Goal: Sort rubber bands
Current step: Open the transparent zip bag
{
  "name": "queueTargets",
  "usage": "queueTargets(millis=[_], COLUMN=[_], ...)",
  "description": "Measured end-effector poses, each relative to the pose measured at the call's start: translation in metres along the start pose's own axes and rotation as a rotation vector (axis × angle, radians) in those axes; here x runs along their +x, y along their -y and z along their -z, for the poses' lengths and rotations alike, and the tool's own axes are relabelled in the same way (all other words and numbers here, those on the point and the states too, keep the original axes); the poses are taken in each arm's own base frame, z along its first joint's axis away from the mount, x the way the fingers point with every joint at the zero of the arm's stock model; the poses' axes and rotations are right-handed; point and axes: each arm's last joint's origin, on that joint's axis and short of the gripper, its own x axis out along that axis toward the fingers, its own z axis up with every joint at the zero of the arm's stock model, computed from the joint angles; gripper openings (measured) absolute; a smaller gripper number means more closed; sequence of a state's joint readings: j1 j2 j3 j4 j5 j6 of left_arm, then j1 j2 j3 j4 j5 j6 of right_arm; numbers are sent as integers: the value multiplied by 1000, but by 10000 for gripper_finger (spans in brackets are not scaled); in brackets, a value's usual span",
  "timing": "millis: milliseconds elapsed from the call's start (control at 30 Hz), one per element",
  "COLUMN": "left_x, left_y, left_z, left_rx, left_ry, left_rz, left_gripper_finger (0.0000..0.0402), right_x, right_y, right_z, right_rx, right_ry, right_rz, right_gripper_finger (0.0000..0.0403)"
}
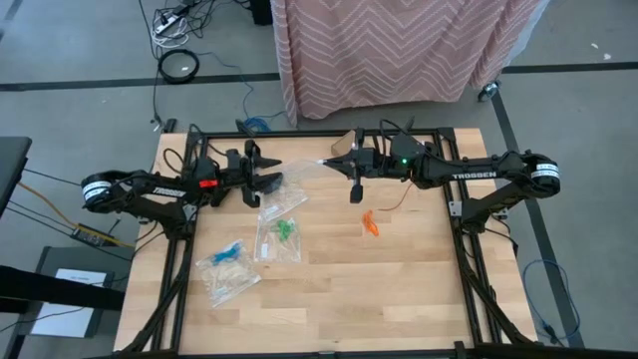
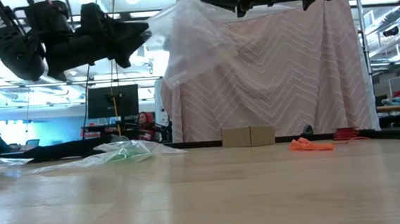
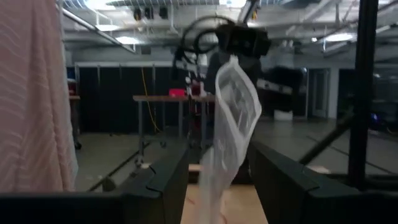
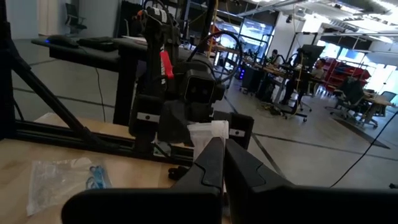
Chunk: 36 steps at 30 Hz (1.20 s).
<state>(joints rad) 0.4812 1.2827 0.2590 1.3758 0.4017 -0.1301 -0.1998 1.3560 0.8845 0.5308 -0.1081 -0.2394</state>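
High view: a clear bag (image 1: 304, 170) stretches in the air between both grippers; orange rubber bands (image 1: 370, 224) lie loose on the table (image 1: 399, 289). Left wrist view: left fingers (image 3: 283, 180) spread wide around the bag. Right wrist view: right fingers (image 4: 214, 165) pinched tight on the bag's edge.

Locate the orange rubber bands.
The orange rubber bands lie loose on the table's right half in the high view, below the right hand, apart from the bags.
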Motion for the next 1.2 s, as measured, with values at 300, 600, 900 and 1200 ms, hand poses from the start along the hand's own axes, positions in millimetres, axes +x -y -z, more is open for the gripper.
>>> queueTargets(millis=[300,600,900,1200], left_x=[1,1,1,1], left_y=[1,1,1,1], left_z=[0,0,-1,-2], left_rx=[20,26,57,78], left_ry=[-1,-5,7,11], left_rz=[11,11,19,21], left_gripper_finger=[174,141,40,9], right_x=[0,0,0,0], right_y=[-1,-1,-1,-5], right_z=[0,0,0,3], right_rx=[0,0,0,23], right_ry=[1,0,-4,-40], right_rz=[-3,-1,9,-10], right_gripper_finger=[0,0,0,0])
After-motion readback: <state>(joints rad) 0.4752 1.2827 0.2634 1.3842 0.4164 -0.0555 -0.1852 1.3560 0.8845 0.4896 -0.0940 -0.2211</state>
